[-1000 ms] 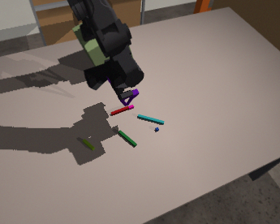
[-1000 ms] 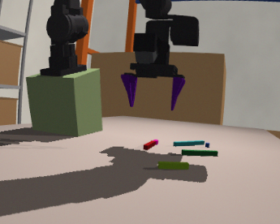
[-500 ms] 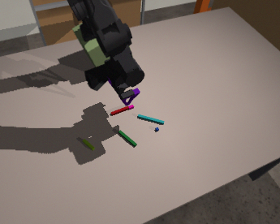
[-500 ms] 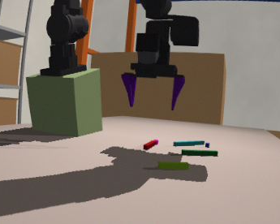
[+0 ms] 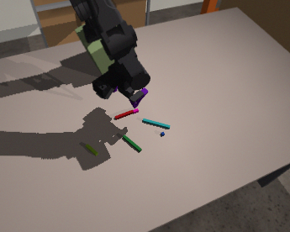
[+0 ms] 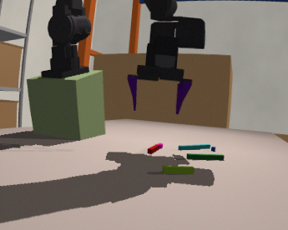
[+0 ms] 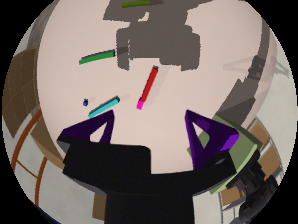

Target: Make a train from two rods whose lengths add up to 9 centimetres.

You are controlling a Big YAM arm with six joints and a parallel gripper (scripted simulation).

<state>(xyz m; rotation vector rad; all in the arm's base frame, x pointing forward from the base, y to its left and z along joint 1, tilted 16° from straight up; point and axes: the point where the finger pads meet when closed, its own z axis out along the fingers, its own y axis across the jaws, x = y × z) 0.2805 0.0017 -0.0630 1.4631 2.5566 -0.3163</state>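
The jaws are wide open with nothing in them and hang high above the counter (image 5: 225, 76), so there is lots of air under them. Below sit the red rod (image 5: 123, 114) with the magenta rod (image 5: 135, 111) touching its end. The turquoise rod (image 5: 155, 123) lies near, with room between. The tiny blue rod (image 5: 162, 134), green rod (image 5: 132, 143) and lime rod (image 5: 91, 149) lie apart. A big green block (image 6: 67, 104) stands off to one side.
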